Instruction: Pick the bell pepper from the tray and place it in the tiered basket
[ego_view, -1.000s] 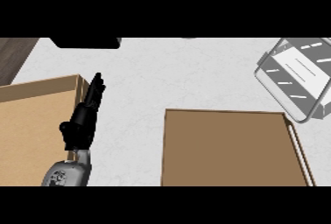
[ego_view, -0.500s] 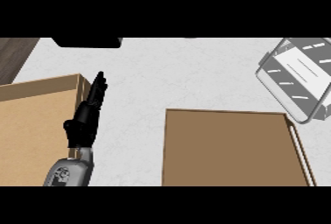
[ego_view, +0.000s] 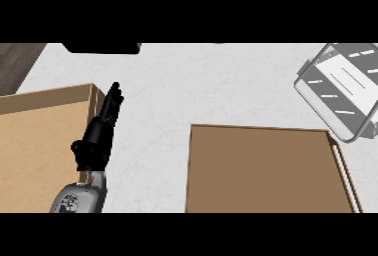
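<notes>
Pepper first: no bell pepper shows anywhere in the head view, so where it lies from the hand cannot be read off. What does show is a flat brown tray (ego_view: 266, 170) low in the middle, its top bare as far as the view reaches, with its near end cut by the lower edge. A second brown board (ego_view: 40, 145) lies to the tray's left, across a strip of pale surface (ego_view: 207, 85).

Along that board's tray-side edge stands the left hand (ego_view: 100, 135), edge-on, fingers straight and together, pointing away from the robot, thumb tucked near the wrist. It holds nothing and seems to be resting. The right hand is not in view, nor is its forearm.

The tiered basket (ego_view: 341, 90), grey wire with pale shelves, sits beyond the tray's far right corner, tilted in the view and partly cut by the right edge; it looks close to that corner, but whether it touches cannot be told. A dark object (ego_view: 101, 48) lies far beyond the tray, to its upper left.

My judgement: the relation that counts is tray to basket, running up and to the right, which favours the right arm for both pick and placement. The left hand is on the tray's opposite side, well apart from the basket. The pick is not yet begun, and the pepper must be found first.
</notes>
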